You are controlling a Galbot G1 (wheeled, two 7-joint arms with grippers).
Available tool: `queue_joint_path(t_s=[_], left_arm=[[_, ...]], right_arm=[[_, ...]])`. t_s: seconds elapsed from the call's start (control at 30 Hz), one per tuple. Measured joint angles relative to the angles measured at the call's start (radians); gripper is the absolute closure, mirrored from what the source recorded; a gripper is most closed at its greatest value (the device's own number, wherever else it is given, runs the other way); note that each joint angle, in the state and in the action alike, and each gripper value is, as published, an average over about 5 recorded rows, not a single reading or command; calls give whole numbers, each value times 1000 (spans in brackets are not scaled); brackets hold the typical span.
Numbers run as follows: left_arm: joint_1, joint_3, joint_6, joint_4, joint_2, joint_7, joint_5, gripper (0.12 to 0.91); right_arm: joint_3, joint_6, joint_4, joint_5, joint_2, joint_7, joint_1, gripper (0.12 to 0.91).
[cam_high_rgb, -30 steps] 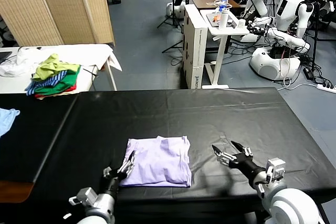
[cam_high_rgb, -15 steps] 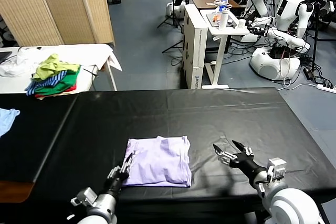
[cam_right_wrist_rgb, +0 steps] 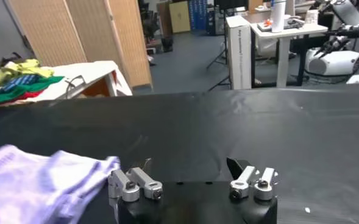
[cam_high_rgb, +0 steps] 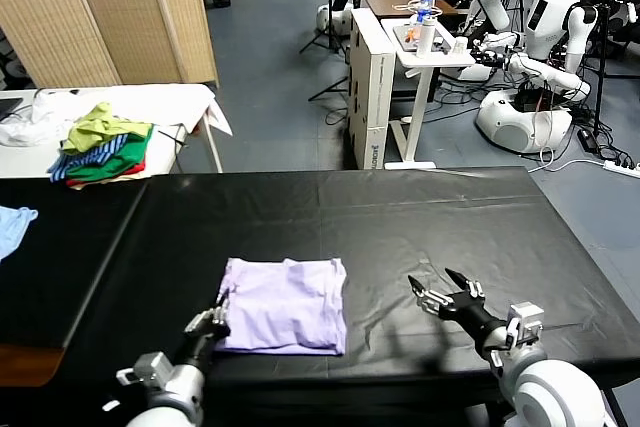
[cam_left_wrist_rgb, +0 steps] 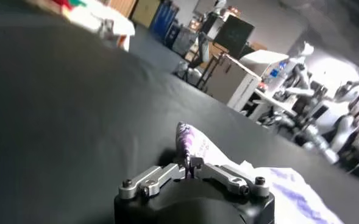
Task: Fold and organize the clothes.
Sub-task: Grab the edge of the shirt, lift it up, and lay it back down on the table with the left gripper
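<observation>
While the right gripper [cam_high_rgb: 443, 293] is hovering spread wide over black table [cam_high_rgb: 420, 217], I'm seeing left gripper [cam_high_rgb: 216, 319] pinching the folded lavender T-shirt's [cam_high_rgb: 285, 304] left edge.

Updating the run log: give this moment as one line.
left gripper: shut on lavender T-shirt left edge | right gripper: open, beside shirt | black table
</observation>
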Motion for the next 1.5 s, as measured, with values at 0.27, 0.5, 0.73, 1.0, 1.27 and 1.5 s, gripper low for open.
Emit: queue_joint_path(t_s=[0.27, 0.5, 0.73, 1.0, 1.27, 1.5], left_arm=[[30, -104, 2, -37, 196, 1, -12, 861], [101, -281, 4, -52, 384, 3, -108, 861], [213, -466, 20, -100, 495, -33, -187, 861], [200, -416, 102, -245, 435, -139, -164, 861], [64, -96, 135, -297, 261, -170, -149, 861], [-24, 139, 125, -200, 114, -172, -76, 861]], right_arm=[[-9, 8, -30, -18, 14, -1, 5, 118], [-28, 13, -50, -29, 26, -2, 19, 118], [-61, 24, -75, -49, 44, -4, 38, 118], [-68, 27, -71, -71, 55, -6, 24, 118], [-18, 21, -37, -89, 65, -4, -22, 118], [16, 14, -21, -104, 81, -1, -47, 118]])
